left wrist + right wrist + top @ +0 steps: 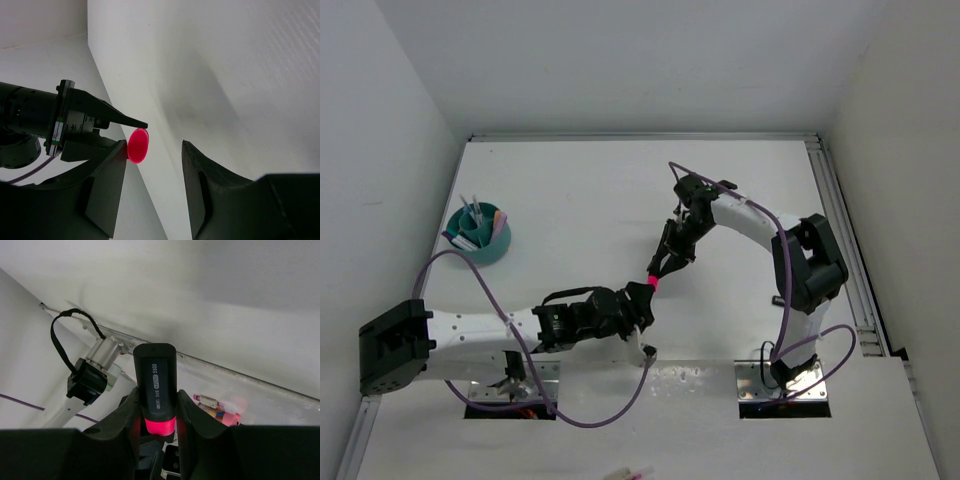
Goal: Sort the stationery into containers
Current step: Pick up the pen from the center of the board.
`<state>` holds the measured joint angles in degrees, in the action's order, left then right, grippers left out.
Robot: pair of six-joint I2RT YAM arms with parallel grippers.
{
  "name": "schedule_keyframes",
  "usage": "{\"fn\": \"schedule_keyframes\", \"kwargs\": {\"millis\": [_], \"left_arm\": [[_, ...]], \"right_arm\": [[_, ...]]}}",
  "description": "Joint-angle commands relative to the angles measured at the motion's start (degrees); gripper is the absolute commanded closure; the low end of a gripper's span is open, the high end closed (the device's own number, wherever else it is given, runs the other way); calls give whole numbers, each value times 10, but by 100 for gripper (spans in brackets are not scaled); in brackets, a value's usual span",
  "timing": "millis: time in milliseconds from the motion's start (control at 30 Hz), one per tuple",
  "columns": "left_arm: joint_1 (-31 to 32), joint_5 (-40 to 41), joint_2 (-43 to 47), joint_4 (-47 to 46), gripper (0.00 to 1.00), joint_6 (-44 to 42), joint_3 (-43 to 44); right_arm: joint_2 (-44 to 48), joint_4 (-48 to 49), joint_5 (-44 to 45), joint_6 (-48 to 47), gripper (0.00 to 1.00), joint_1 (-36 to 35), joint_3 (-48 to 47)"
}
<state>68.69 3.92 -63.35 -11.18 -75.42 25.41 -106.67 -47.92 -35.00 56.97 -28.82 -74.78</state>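
Note:
My right gripper (663, 265) is shut on a black marker with a pink end (653, 281) and holds it above the table, pink end pointing at my left gripper (642, 298). In the right wrist view the marker (155, 385) stands between the fingers (125, 420). My left gripper (154, 144) is open and empty. The marker's pink end (138, 145) sits just beyond the tip of its left finger (107, 185), not between the jaws. The teal-green cup (498, 248) stands at the left of the table with several pens upright in it.
A few pink and lilac markers (220, 410) lie beyond the table's near edge, also seen in the top view (630, 473). Purple cables (480, 290) loop around both arm bases. White walls enclose the table on three sides.

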Motion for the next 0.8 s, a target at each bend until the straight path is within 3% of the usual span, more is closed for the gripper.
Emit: {"fn": "schedule_keyframes", "kwargs": {"millis": [0, 300, 667, 700, 733, 767], "left_arm": [[5, 11, -7, -24, 47, 4, 25], [-18, 8, -31, -38, 52, -3, 42], [-33, 21, -34, -35, 89, 12, 48], [-32, 22, -32, -32, 95, 21, 52], [-32, 26, -30, -29, 98, 28, 54], [-32, 35, -29, -24, 100, 37, 59]], "right_arm": [[23, 8, -18, 9, 100, -7, -5], [16, 8, -25, 11, 100, -12, -10], [25, 16, -35, 7, 100, -20, -3], [23, 17, -38, 6, 92, -20, -4], [22, 18, -39, -3, 66, -19, -6], [21, 20, -41, -10, 53, -14, -14]]}}
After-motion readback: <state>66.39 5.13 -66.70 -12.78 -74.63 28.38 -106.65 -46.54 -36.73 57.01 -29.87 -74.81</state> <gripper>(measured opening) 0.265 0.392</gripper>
